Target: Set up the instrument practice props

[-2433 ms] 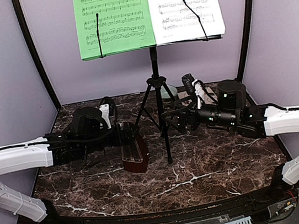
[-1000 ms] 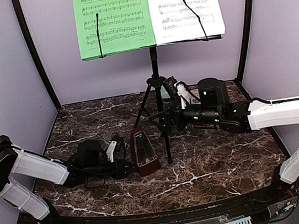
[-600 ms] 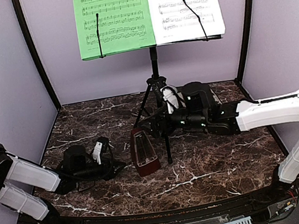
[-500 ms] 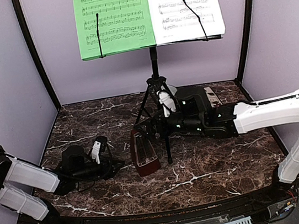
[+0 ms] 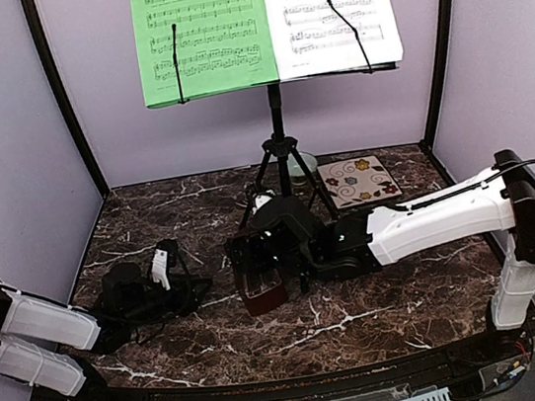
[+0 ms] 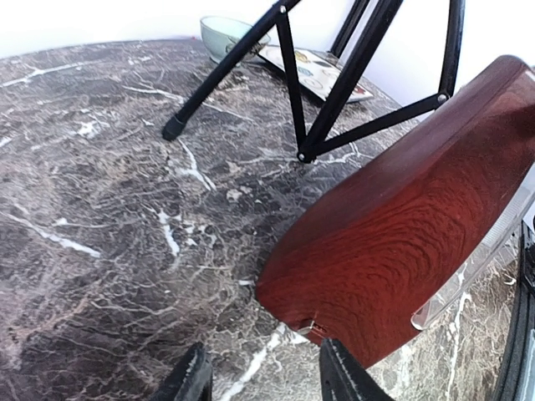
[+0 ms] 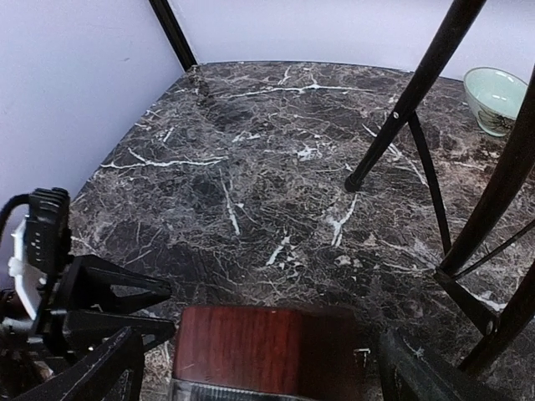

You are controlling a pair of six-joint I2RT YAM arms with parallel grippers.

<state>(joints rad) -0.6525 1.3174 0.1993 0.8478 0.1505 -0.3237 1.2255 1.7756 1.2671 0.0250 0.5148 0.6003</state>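
- Overhead view: the black music stand [image 5: 277, 119] stands at the back of the marble table [image 5: 390, 293], with a green sheet [image 5: 202, 30] and a white sheet [image 5: 329, 2] side by side on its desk. The red-brown metronome [image 5: 263, 294] sits just in front of the tripod legs, and the right gripper [image 5: 256, 262] is lowered over it. The left gripper [image 5: 188, 289] lies low to the metronome's left, apart from it. A pale bowl [image 5: 304, 163] and a patterned tile [image 5: 357, 180] sit behind.
- Left wrist view: the left gripper [image 6: 267, 380] is part open and holds nothing. The metronome [image 6: 401, 242] fills the right half of the frame just ahead of it.
- Right wrist view: the right gripper [image 7: 259, 368] straddles the metronome [image 7: 267, 338] with its fingers wide. A gap shows on one side.
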